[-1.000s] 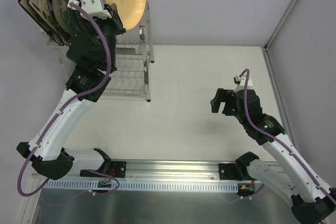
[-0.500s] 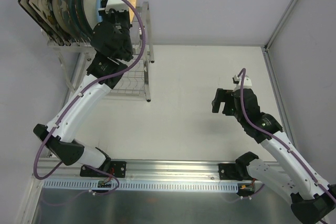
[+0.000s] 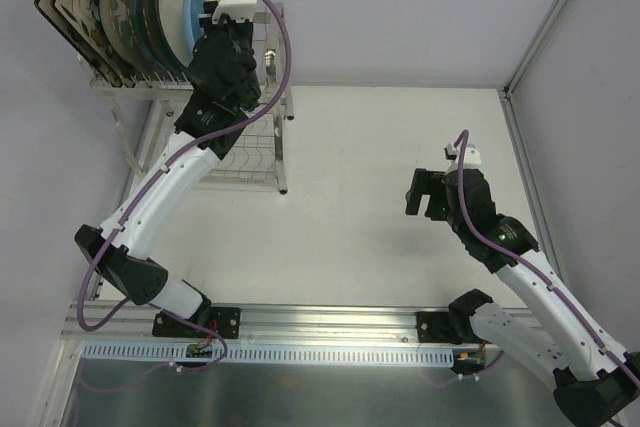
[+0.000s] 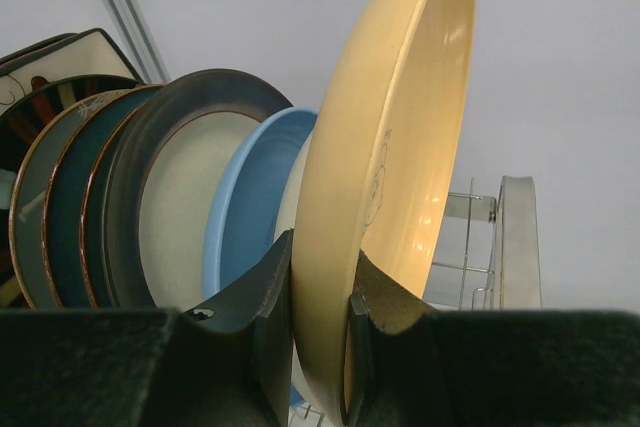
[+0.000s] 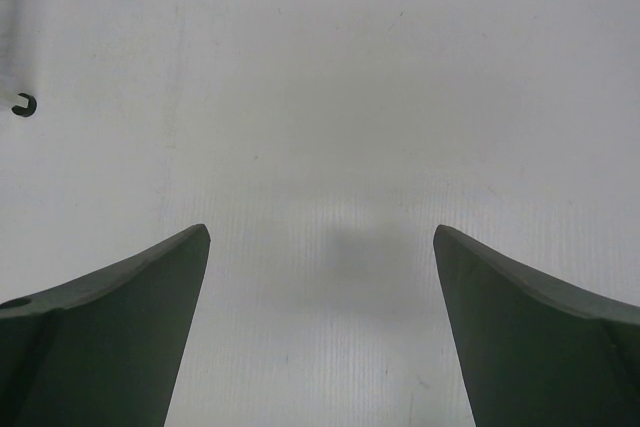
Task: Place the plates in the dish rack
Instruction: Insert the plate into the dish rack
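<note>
Left hand (image 4: 320,292) pinches yellow plate (image 4: 395,137) upright at the rack (image 3: 262,157).
Other plates (image 3: 135,7) already stand slotted; right hand (image 5: 320,247) hangs spread; this looks like the last.

pale yellow plate (image 4: 400,147): smooth glazed ceramic, soft sheen. light blue plate (image 4: 245,217): glossy glaze. dark-rimmed cream plate (image 4: 170,197): duller, satin rim. dish rack (image 4: 518,237): silver metal, brushed flat bar, thin shiny wire. table (image 5: 320,67): white, matt, finely ribbed. right end effector (image 5: 321,237): dark matt plastic.
</note>
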